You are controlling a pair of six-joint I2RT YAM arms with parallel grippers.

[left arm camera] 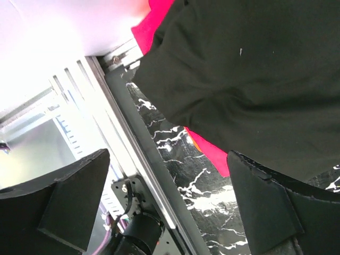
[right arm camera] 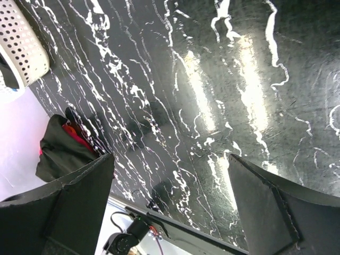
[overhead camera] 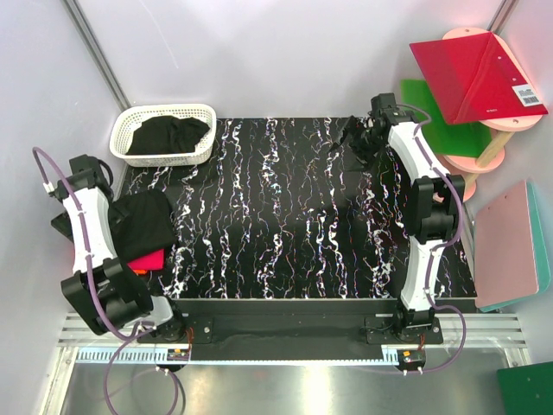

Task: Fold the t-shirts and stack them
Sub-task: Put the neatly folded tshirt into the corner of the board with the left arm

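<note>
Black t-shirt [left arm camera: 239,79], soft, matte, over hot-pink t-shirt [left arm camera: 154,21]; left end effector [left arm camera: 167,156], right end effector [right arm camera: 170,159] gaping, empty.

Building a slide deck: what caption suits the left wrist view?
Open left gripper above a black t-shirt stacked on a hot-pink one, near the table edge.

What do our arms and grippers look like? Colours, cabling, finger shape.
Both the left arm and right arm have white shells, black joints and thin purple cables looping alongside. The left gripper and right gripper have matte black, broad wedge-shaped fingers.
</note>
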